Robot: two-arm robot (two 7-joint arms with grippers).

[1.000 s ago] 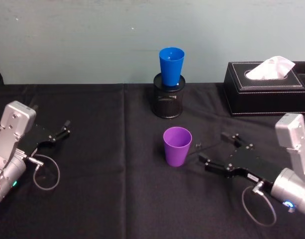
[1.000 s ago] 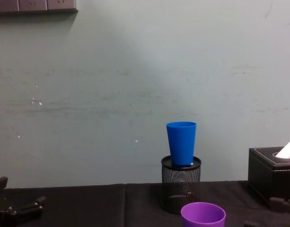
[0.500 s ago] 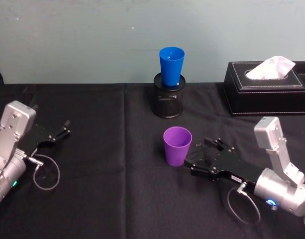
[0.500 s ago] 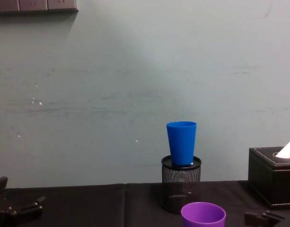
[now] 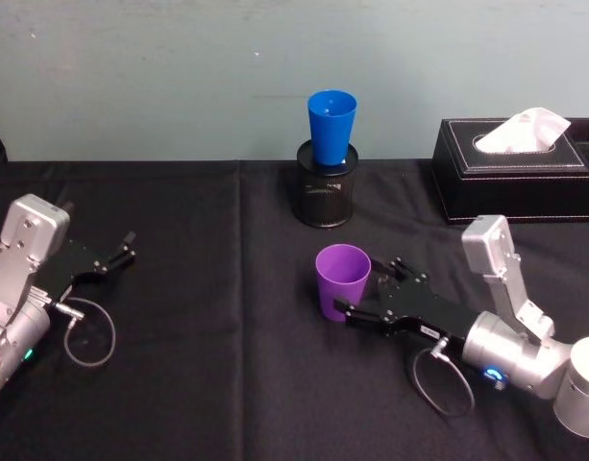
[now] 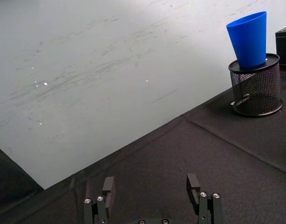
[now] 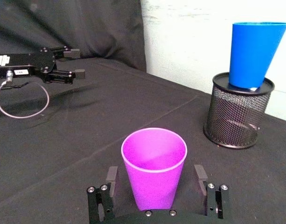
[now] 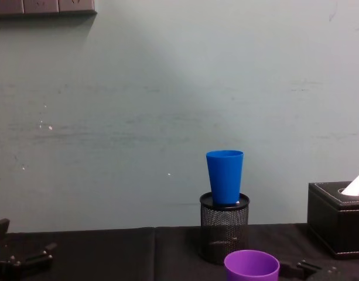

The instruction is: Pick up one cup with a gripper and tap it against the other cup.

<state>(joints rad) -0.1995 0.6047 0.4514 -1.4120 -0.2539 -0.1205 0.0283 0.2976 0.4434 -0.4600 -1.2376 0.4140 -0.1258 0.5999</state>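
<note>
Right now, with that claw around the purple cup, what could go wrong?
1. The right gripper has its open fingers on either side of the purple cup, low on its tapered wall. Closing there might squeeze the cup upward or tip it.
2. The blue cup merely stands on the upturned black mesh holder, raised above the table. A firm tap could topple it.
The left gripper sits parked and open on the left.

other cup (image 5: 331, 125) on holder (image 5: 324, 197), one cup (image 5: 342, 281) — nearer
</note>
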